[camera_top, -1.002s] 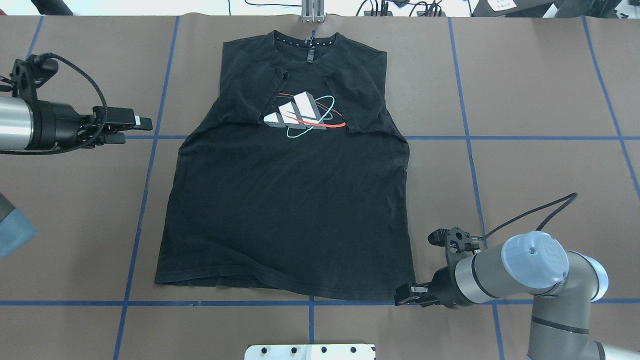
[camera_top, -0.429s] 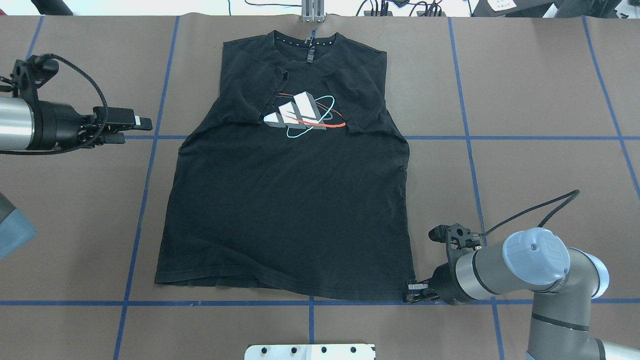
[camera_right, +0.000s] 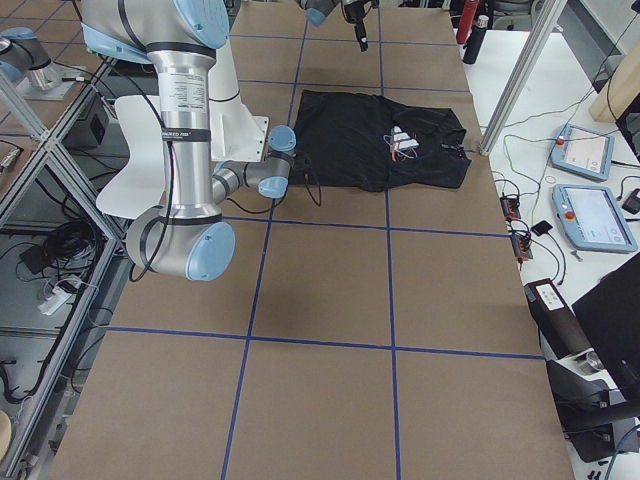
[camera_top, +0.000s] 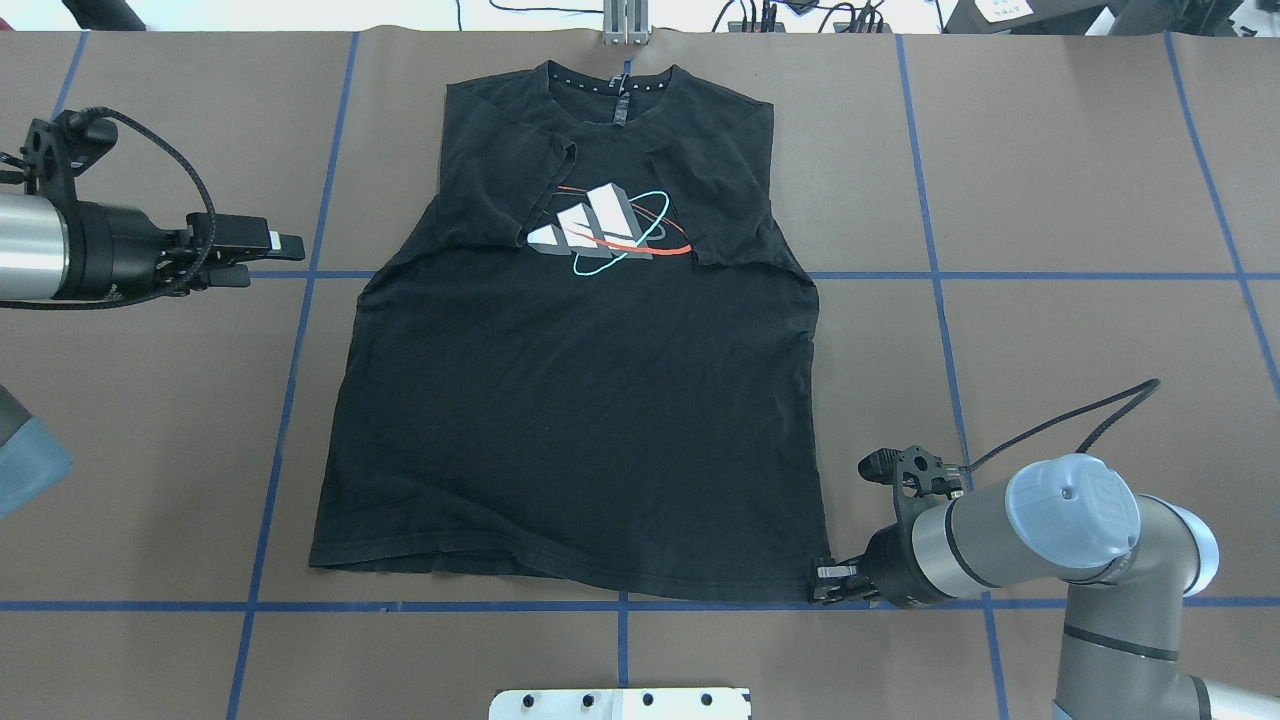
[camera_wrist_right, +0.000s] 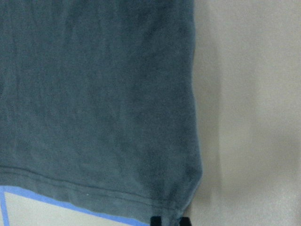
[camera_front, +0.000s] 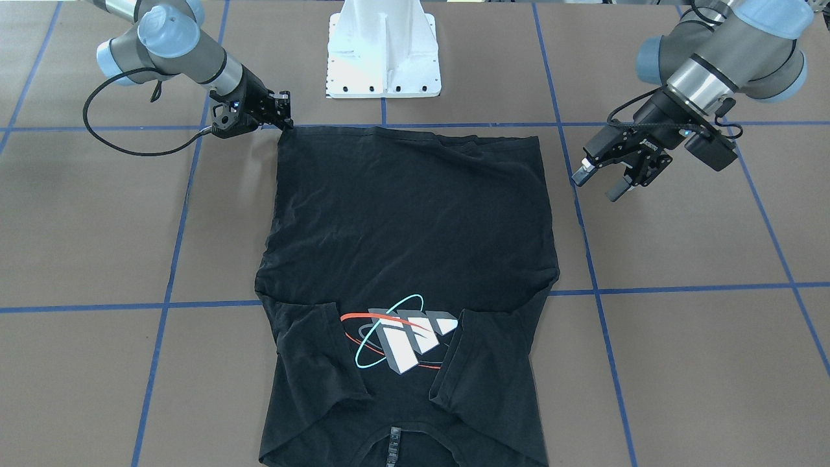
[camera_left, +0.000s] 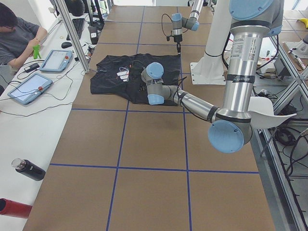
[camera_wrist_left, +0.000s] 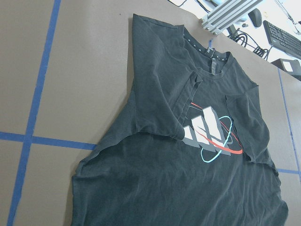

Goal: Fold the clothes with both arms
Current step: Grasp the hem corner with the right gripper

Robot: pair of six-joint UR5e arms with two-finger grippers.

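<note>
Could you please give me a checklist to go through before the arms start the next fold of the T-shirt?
1. T-shirt lies flat with its print up: ok.
2. Sleeves folded in over the chest: ok.
3. Right gripper at a hem corner: ok, its tips sit at the corner nearest it.
4. Right gripper closed on the cloth: cannot tell; the right wrist view shows only the ends of the fingertips, with the hem corner between them.
5. Left gripper at the other hem corner: not ok; it is open and off the cloth, beside the shirt's side edge, level with the print.
</note>
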